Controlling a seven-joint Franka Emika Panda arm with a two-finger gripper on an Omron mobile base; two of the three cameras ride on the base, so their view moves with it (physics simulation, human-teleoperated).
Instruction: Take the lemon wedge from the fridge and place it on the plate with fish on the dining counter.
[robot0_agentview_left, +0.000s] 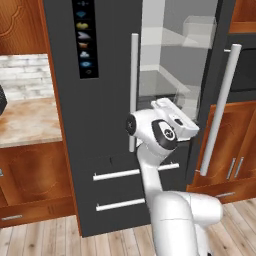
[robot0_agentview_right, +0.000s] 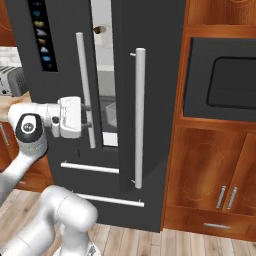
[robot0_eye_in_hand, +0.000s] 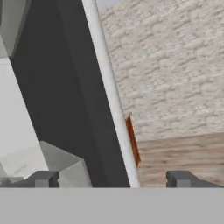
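The fridge (robot0_agentview_left: 100, 125) is tall and dark grey; its right door (robot0_agentview_right: 150, 100) stands ajar, showing the pale grey interior (robot0_agentview_left: 165, 65). My gripper (robot0_agentview_right: 91, 116) is in front of the opening between the doors, pointing at the right door. In the hand view the gripper (robot0_eye_in_hand: 113, 178) is open, with the right door's silver bar handle (robot0_eye_in_hand: 109, 87) seen further ahead between its two dark fingertips (robot0_eye_in_hand: 43, 178). A small brown and yellowish shape (robot0_agentview_right: 99, 30) sits on an upper shelf, too small to name. The plate with fish and the dining counter are out of view.
The open right door's long handle (robot0_agentview_left: 220, 110) juts toward me. Two drawers with bar handles (robot0_agentview_left: 117, 174) lie below the doors. A built-in dark oven (robot0_agentview_right: 225, 82) and wood cabinets (robot0_agentview_right: 210, 165) stand to the right. A stone counter (robot0_agentview_left: 25, 122) and a brick wall (robot0_agentview_left: 25, 75) lie left.
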